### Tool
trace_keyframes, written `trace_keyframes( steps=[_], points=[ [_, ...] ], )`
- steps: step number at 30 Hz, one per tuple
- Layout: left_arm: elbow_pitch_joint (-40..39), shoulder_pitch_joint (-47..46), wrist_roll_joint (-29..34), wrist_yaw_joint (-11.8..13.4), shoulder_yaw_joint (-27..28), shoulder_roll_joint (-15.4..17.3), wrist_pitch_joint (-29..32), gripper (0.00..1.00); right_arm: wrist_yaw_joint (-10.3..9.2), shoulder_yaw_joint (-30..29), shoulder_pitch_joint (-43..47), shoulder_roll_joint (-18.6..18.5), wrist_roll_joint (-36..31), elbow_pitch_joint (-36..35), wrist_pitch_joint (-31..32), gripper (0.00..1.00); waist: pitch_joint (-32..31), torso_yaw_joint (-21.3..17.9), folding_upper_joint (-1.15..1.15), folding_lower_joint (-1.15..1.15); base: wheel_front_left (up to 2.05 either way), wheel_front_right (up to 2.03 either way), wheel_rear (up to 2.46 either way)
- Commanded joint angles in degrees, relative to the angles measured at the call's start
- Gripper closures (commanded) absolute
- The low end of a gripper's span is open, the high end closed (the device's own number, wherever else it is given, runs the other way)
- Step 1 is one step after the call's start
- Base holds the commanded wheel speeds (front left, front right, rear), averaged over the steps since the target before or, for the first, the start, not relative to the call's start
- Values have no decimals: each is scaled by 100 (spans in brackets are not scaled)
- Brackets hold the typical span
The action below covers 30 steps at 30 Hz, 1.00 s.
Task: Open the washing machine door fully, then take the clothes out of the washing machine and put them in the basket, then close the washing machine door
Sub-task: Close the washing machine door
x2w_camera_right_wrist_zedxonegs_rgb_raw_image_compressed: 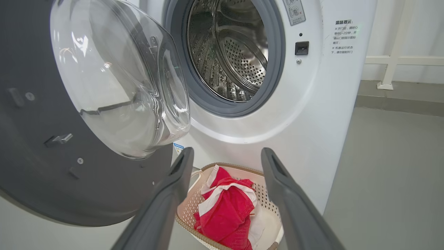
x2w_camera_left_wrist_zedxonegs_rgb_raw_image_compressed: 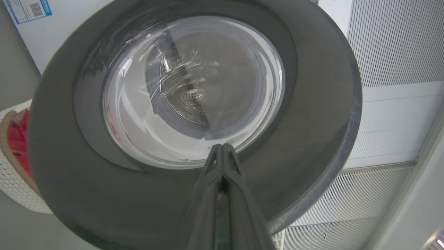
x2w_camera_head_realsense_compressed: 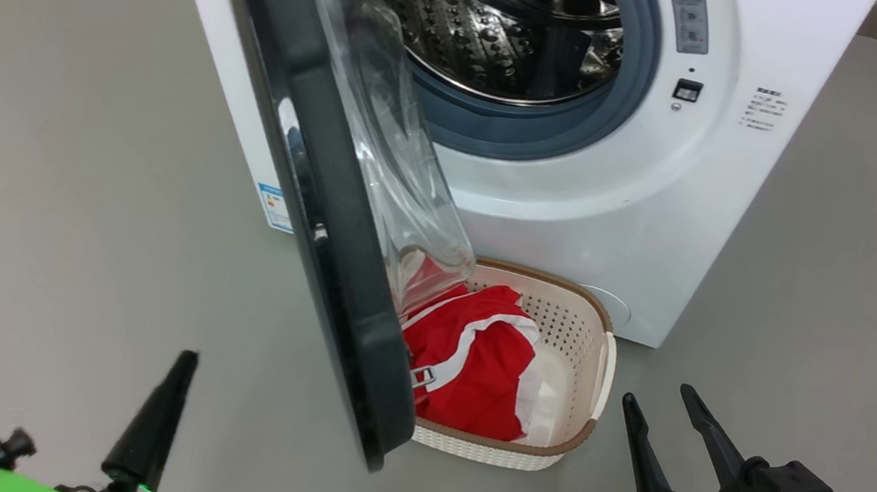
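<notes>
- Left gripper (x2w_camera_head_realsense_compressed: 184,366), low at the left, has its fingers pressed together, apart from the washing machine door (x2w_camera_head_realsense_compressed: 332,251).
- That door stands open, edge-on, overhanging and hiding the left side of the basket (x2w_camera_head_realsense_compressed: 605,353).
- Red clothes (x2w_camera_head_realsense_compressed: 475,364) lie inside the basket, which sits on the floor (x2w_camera_head_realsense_compressed: 48,156) against the washing machine (x2w_camera_head_realsense_compressed: 622,208).
- Right gripper (x2w_camera_head_realsense_compressed: 656,395) hovers just right of the basket, fingers spread apart, holding nothing.

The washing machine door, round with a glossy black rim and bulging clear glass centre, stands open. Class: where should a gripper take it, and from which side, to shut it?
Probably the door's black rim at its free end nearest the robot, coming from the outer face on the robot's left. That face is flat; the glass bowl bulges from the other.
</notes>
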Motion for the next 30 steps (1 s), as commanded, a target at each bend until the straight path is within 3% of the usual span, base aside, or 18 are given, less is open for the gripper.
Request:
trace_keyframes(
  steps=[1, 6, 11, 19, 30],
  points=[
    [-205, -212, -28, -32, 237, 130, 295, 100, 42, 171, -140, 5, 28, -122, -36, 0, -8, -75, 0, 0, 0, 0, 0],
    [-282, -274, 138, -32, 323, 86, 1177, 100, 42, 161, -139, 7, 27, -152, -36, 0, 49, -211, 0, 0, 0, 0, 0],
    [-239, -498, 389, -32, 390, -72, 1541, 100, 42, 120, -206, 8, 7, -177, -36, 0, 192, -338, 0, 0, 0, 0, 0],
    [-237, -871, 675, -32, 318, -260, 1701, 100, 42, 72, -369, 9, 7, -230, -36, 0, 450, -622, 0, 0, 0, 0, 0],
    [-264, -1263, 992, -32, 87, -292, 1486, 100, 42, -6, -555, 10, 90, -332, -36, 0, 776, -1102, 0, 0, 0, 0, 0]
  ],
)
